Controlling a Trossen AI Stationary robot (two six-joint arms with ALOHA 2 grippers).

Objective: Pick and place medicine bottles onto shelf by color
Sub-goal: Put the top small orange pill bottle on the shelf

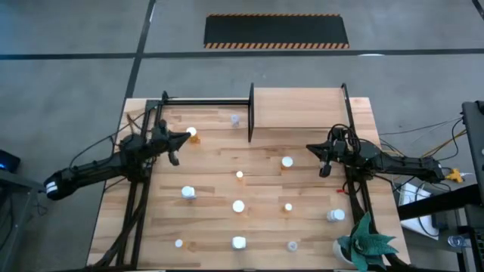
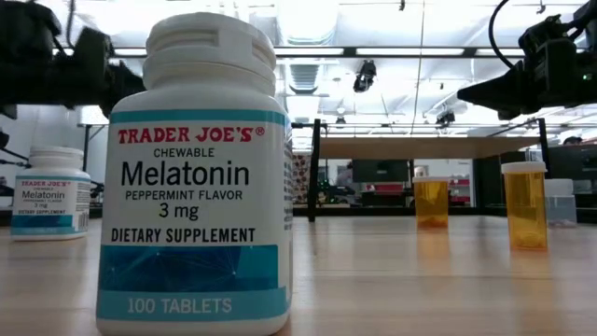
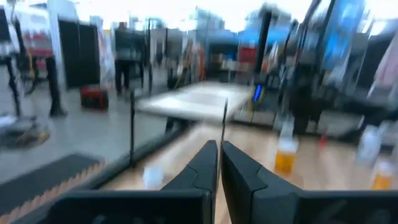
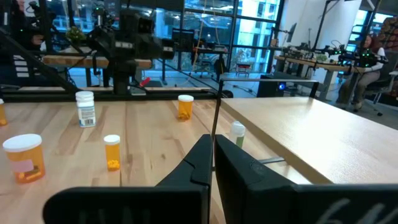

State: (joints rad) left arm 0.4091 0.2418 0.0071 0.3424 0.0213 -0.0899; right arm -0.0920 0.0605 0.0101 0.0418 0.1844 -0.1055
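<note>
- The shelf [image 1: 299, 106], a light-wood board framed by black posts, is set at the far edge of the table [image 1: 219, 162]; nothing is seen on its board.
- The medicine bottles [image 1: 239, 205] are scattered upright over the table in front of the shelf, none of them gripped.
- The left gripper [image 1: 185, 137] is held to the shelf's left, beside an orange bottle [image 1: 193, 134], fingers pressed together and empty.
- The right gripper [image 1: 311, 148] is held just in front of the shelf's right end, fingers likewise closed on nothing.
</note>
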